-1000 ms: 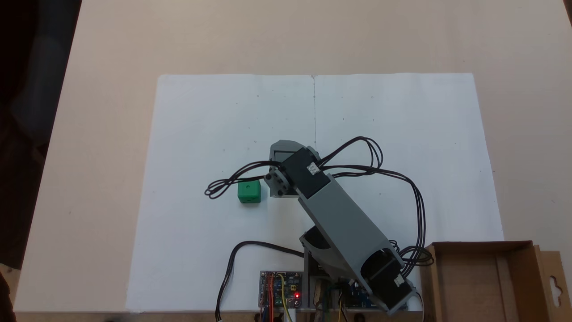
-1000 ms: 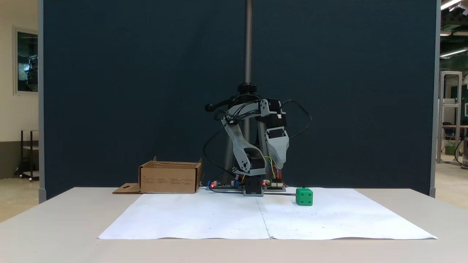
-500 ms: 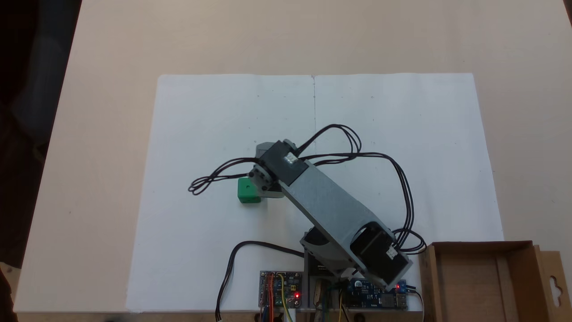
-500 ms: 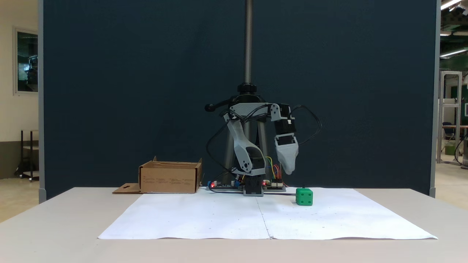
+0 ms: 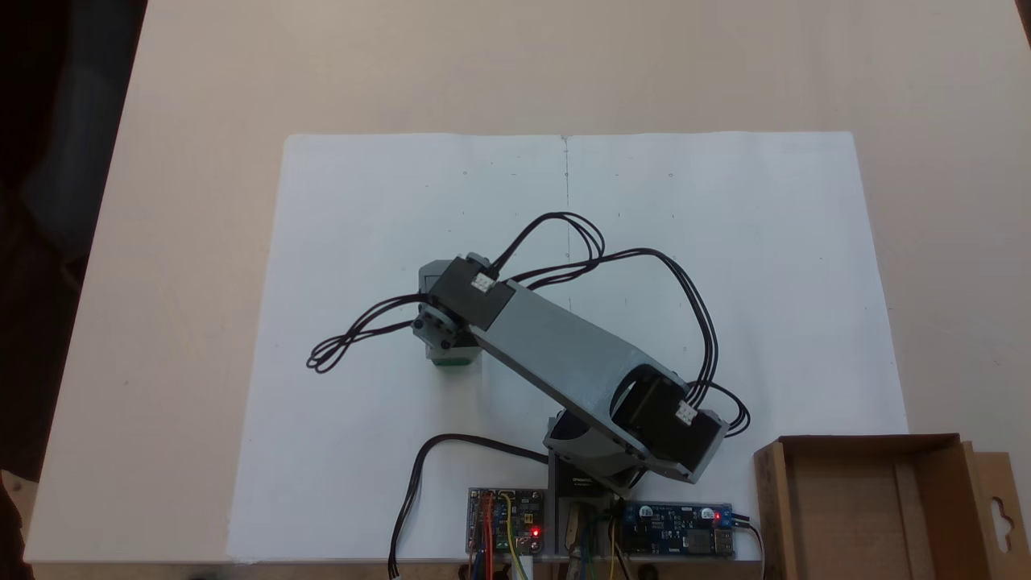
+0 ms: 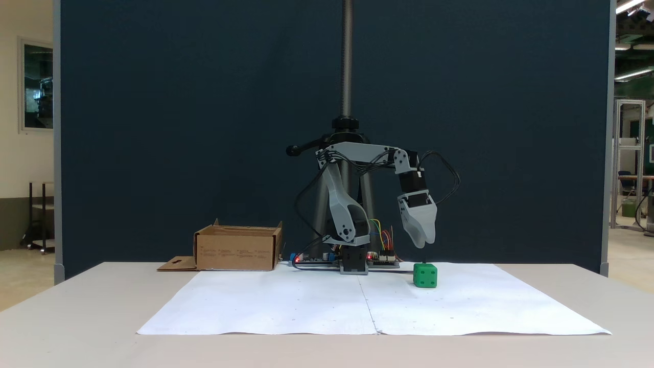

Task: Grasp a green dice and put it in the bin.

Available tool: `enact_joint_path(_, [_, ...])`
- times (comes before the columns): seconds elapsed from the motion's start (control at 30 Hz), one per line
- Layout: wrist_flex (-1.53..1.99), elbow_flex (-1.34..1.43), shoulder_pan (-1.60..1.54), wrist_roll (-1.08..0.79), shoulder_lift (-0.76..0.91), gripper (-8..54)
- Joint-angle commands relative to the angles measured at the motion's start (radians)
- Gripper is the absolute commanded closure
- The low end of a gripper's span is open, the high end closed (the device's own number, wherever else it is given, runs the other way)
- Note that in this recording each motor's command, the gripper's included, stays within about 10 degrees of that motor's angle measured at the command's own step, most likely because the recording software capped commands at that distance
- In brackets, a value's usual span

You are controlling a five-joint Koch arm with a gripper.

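A beige table carries white paper, the bin and circuit boards.

A paper sheet lies on the tabletop, and the arm's base stands at the sheet's far edge in the side-on fixed view. From that base, the green dice sits on the sheet to the right and nearer the camera, with the tool hanging just above it, apart from it. The bin stands on the tabletop left of the base, over the sheet's far left corner. From above, circuit boards flank the base, and the wrist covers most of the dice.
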Motion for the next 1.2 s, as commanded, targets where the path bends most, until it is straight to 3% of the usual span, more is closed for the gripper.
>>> enact_joint_path(0.0, [-0.031,-0.046,-0.011,0.071,0.015,3.0])
enact_joint_path(0.4, [0.025,-0.029,-0.014,0.086,0.067,3.0])
enact_joint_path(1.17, [0.005,0.252,-0.018,0.155,0.242,4.2])
